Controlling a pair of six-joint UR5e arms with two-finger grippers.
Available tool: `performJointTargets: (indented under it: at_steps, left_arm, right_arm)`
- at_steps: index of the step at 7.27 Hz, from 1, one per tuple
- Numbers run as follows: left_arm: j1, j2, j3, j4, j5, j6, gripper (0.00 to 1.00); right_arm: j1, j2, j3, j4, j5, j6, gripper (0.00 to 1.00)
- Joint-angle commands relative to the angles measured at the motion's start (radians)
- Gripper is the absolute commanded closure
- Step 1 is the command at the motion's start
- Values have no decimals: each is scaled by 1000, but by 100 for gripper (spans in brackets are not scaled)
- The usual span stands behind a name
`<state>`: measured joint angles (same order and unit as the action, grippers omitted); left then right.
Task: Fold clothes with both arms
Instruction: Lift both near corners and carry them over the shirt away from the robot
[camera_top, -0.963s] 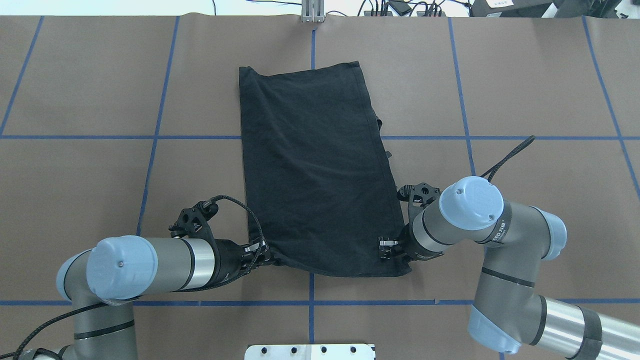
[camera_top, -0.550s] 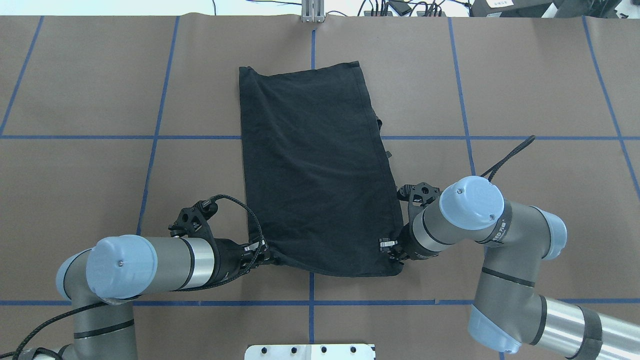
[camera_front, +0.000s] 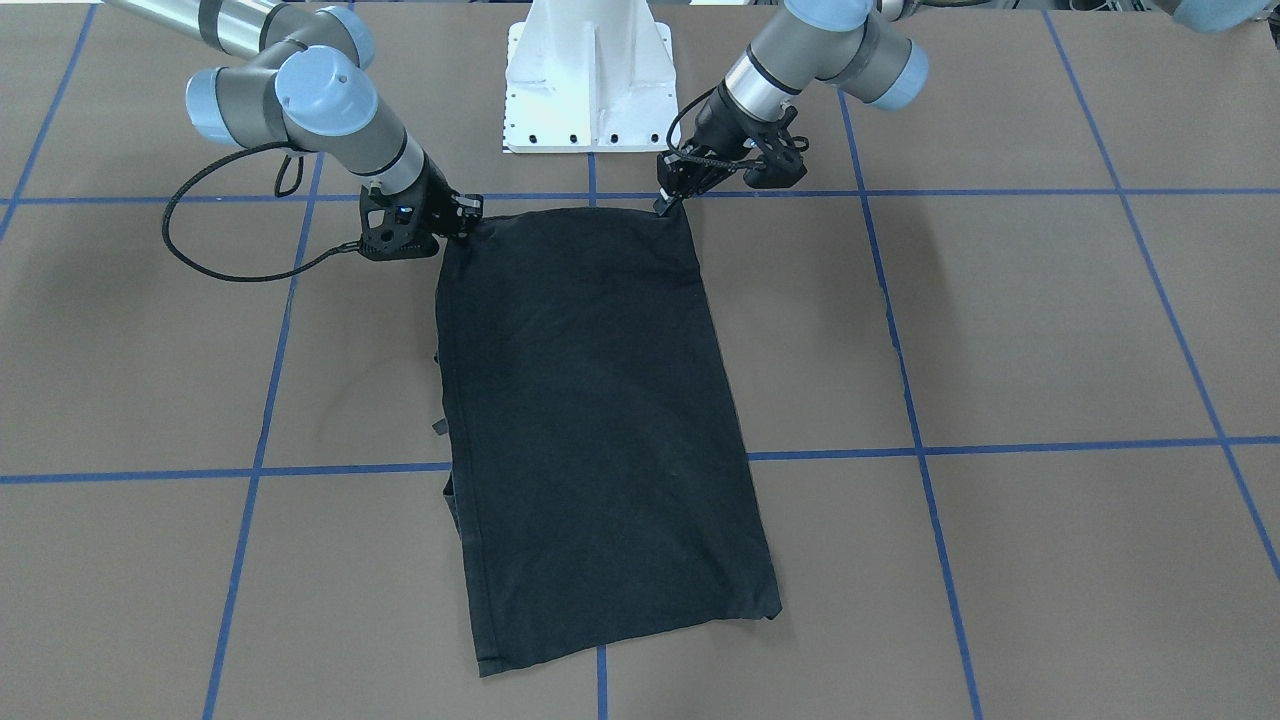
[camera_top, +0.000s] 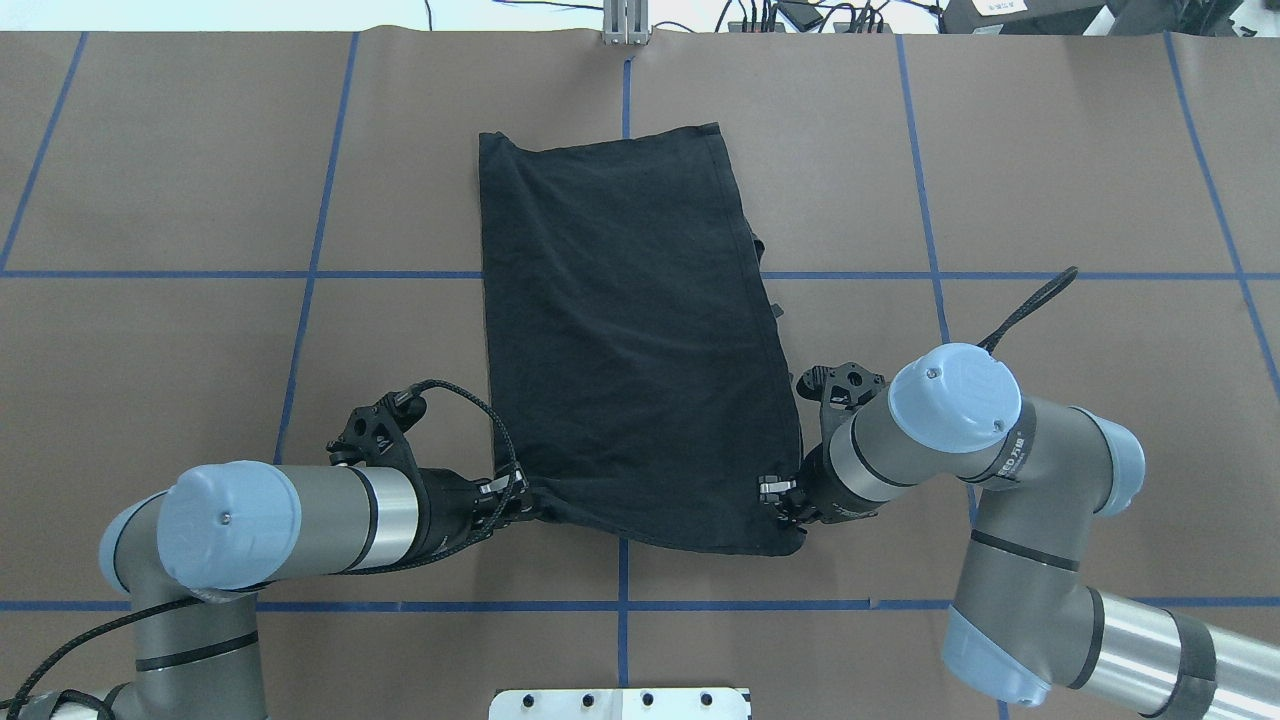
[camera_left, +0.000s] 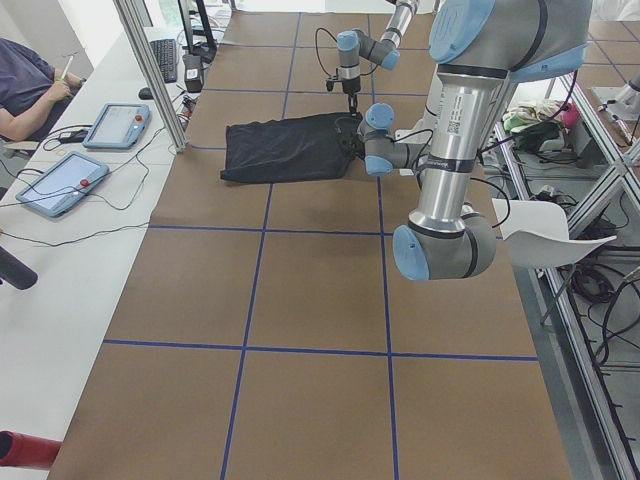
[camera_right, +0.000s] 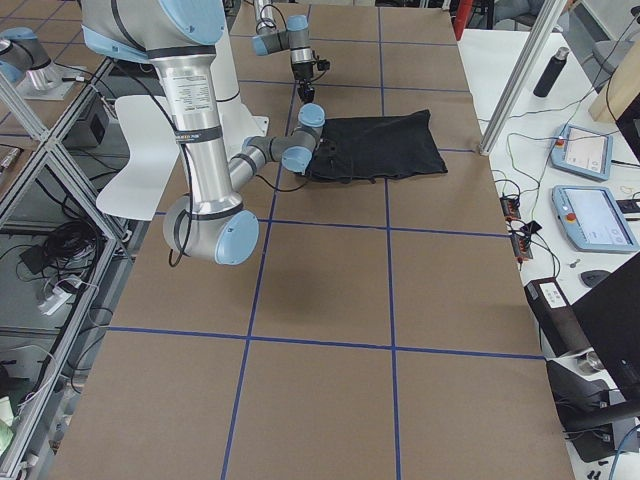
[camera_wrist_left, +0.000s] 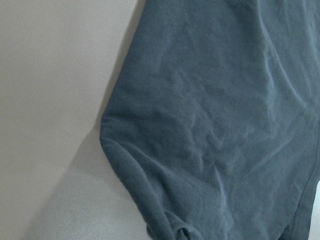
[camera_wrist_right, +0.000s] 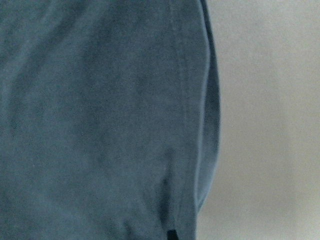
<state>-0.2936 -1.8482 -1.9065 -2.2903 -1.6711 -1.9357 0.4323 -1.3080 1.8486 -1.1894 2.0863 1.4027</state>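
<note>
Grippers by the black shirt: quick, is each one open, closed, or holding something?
Left gripper: closed, pinching a near corner of the T-shirt.
Right gripper: closed, pinching the T-shirt's other near corner.

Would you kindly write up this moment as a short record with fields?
garment: black T-shirt, folded into a long strip, plain side up
surface: brown table with blue grid lines
left arm: left gripper pinches the strip's robot-side left corner
right arm: right gripper pinches the robot-side right corner
far end: lying flat, unheld

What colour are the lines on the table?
Blue. The lines form a grid on the brown table, clearest in the overhead exterior view.
</note>
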Motion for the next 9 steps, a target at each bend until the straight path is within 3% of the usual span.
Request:
performJointTargets:
  at_steps: [1,2,4,7,9]
  left_arm:
    - [4,27,-35,2,-2,1,100]
    - [17,41,-35,2,-2,1,100]
    - [54,50,-43,2,-9,1,100]
    - [91,168,-147,0,-44,3,100]
    - [91,169,-196,2,-68,1,100]
  right_arm:
    - [0,-52,85,-4,154,92,100]
    - [-3,-53,101,-6,213,167,100]
    - [-96,-47,130,-1,201,370,100]
    - [-113,-51,162,-3,195,375,100]
    - [-54,-48,162,-3,224,371,100]
